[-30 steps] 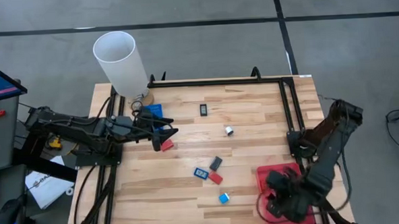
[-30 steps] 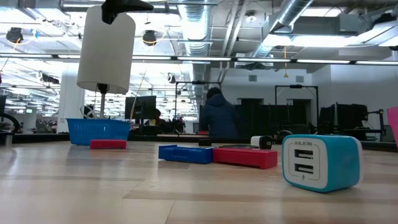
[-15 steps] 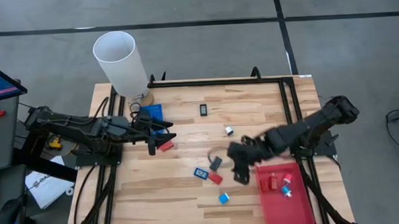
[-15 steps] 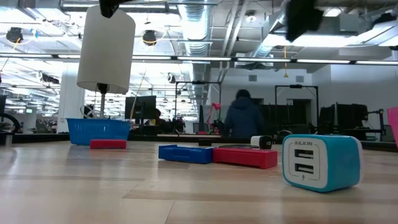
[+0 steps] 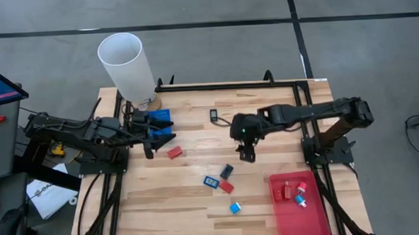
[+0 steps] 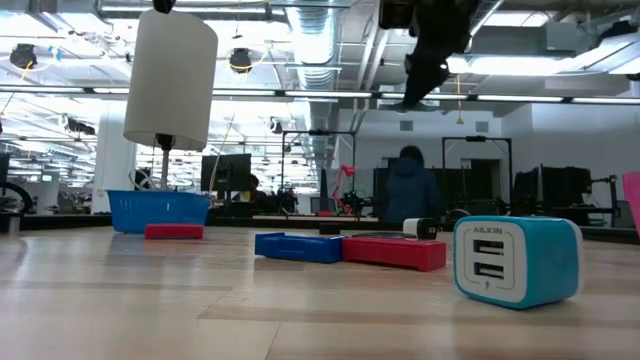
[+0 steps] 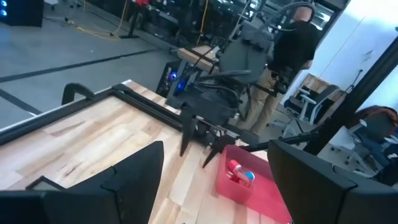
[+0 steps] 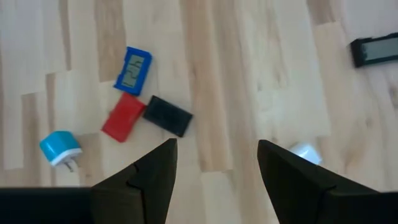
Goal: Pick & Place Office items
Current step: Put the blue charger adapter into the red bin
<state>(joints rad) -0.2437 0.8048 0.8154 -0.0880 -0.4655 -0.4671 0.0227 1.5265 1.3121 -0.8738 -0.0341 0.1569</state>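
The only legible text is "AILKIN", printed on the light blue charger block (image 6: 518, 261).

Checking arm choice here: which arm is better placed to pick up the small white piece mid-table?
Right. The right gripper hangs open beside the white piece, while the left gripper sits far off by the blue bin.

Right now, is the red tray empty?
No, the high view shows small red and light blue pieces lying inside the red tray.

The wooden surface (image 5: 199, 203) carries a blue bin (image 5: 161, 118), a red tray (image 5: 299, 216), and scattered office items (image 5: 228, 187); one small item (image 5: 214, 115) appears black.
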